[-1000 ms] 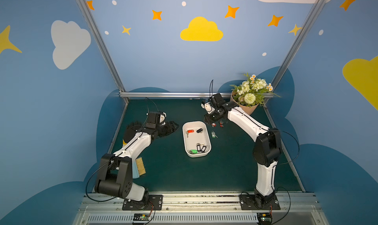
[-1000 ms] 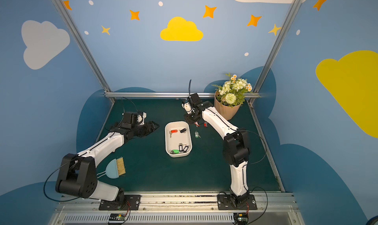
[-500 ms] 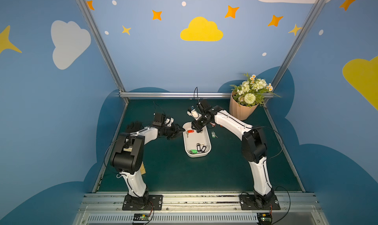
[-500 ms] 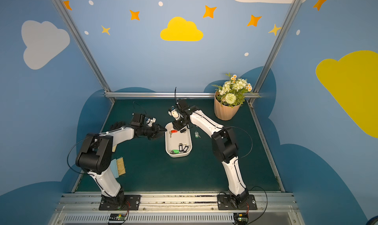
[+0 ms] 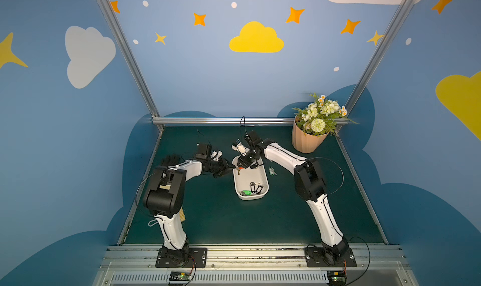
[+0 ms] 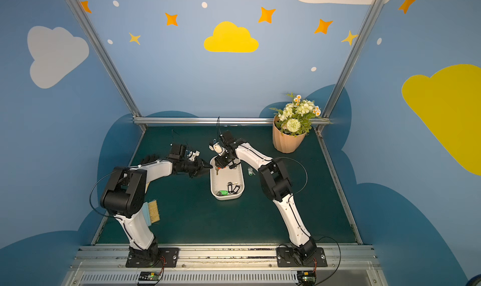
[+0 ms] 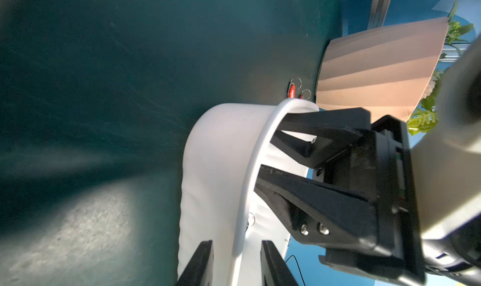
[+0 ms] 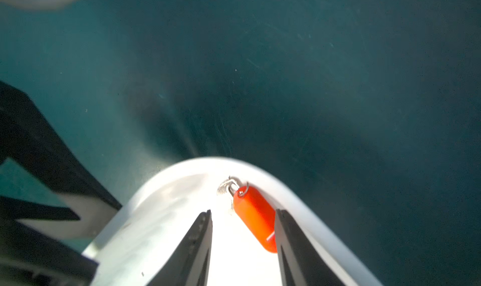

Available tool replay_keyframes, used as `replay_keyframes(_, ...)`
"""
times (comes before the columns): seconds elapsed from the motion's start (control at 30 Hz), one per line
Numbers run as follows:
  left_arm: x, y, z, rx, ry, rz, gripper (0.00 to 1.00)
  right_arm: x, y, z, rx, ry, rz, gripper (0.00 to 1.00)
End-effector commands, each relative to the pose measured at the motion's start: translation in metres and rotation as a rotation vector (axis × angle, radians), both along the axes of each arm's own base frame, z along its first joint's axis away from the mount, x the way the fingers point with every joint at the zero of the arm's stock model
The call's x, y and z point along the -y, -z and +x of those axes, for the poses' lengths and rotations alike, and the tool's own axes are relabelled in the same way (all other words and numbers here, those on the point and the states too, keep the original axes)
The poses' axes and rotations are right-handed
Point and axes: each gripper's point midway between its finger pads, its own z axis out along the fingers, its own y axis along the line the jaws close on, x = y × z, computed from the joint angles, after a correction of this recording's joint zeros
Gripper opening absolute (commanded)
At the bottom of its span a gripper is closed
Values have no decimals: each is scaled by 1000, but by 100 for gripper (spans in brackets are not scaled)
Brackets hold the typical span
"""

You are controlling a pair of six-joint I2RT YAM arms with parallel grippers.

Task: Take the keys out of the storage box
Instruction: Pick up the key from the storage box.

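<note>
The white storage box (image 5: 266, 178) (image 6: 243, 181) lies mid-mat. Inside it at the near end are a green-tagged key (image 5: 246, 192) and black-tagged keys (image 5: 255, 188). At the far end lies an orange-red-tagged key (image 8: 256, 217) (image 5: 239, 169). My right gripper (image 8: 243, 214) (image 5: 241, 165) reaches down into that far end, open, with the orange tag between its fingers against one of them. My left gripper (image 7: 236, 248) (image 5: 230, 169) straddles the box's left rim (image 7: 250, 167), open, one finger outside and one inside. One key (image 5: 272, 171) lies on the mat right of the box. Red-tagged keys (image 7: 292, 90) lie beyond it.
A peach flower pot (image 5: 307, 141) stands at the back right corner. A brush (image 6: 151, 211) lies by the left arm's base, and a dark object (image 5: 170, 158) lies behind the left forearm. A metal rail (image 5: 221, 120) bounds the back of the green mat.
My left arm swung in from the left to the box's rim and its jaws narrowed. My right gripper moved from the mat near the pot into the box's far end.
</note>
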Motion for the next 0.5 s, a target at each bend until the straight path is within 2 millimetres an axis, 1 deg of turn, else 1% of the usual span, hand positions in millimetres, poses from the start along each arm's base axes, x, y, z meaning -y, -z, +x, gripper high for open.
replay_keyframes(0.0,3,0,0,-5,20,3,32,-16,-1,3,13,-36,60,41)
replay_keyframes(0.13,4,2,0,-8,22,6,28,-21,5,4,1,-36,82,38)
replay_keyframes(0.27,5,4,0,-13,25,9,24,-23,11,4,-11,-36,91,37)
replay_keyframes(0.47,7,5,1,-11,29,12,21,-23,13,7,-15,-15,94,37)
